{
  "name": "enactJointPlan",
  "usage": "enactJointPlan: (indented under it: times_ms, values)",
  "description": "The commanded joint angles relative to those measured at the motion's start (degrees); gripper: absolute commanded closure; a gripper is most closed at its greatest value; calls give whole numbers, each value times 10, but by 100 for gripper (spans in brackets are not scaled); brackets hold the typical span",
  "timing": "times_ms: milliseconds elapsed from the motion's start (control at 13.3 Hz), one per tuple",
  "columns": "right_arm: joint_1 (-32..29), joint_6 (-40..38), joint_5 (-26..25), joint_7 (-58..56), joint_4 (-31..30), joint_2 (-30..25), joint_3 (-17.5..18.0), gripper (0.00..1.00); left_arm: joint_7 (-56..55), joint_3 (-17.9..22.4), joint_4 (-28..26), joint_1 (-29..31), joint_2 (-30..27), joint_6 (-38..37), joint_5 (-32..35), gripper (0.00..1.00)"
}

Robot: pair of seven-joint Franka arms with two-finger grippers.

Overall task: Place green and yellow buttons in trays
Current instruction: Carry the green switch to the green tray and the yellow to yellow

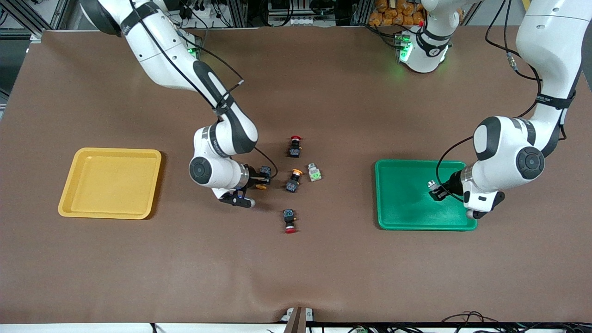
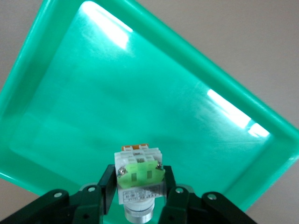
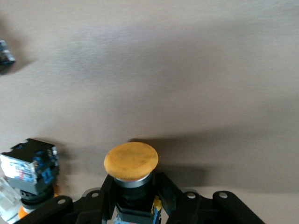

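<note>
My right gripper (image 1: 260, 179) is shut on a black-bodied button with an orange-yellow cap (image 3: 131, 161), low over the table between the yellow tray (image 1: 111, 182) and the loose buttons. Its fingers (image 3: 163, 192) clamp the black body under the cap. My left gripper (image 1: 434, 188) is shut on a pale button with a light green face (image 2: 138, 173) and hangs over the green tray (image 2: 140, 93). A second yellow-capped button (image 1: 293, 180) and a second green-faced button (image 1: 314, 172) lie side by side at the table's middle.
Two red-capped buttons lie on the brown table, one (image 1: 294, 145) farther from the front camera than the loose pair, one (image 1: 290, 221) nearer. The yellow tray sits toward the right arm's end, the green tray (image 1: 407, 208) toward the left arm's end.
</note>
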Motion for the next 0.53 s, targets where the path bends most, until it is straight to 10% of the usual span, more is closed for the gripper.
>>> enactJointPlan:
  times_ms: [0,452]
  values:
    - [-14,-73,1,-20,8,-23,-22,100,58,-9,-30,44,-24,-1,11,100]
    - [-7,-143,-64,-62,7,-43,-80,100,74,-7,-50,49,-8,47,11,100]
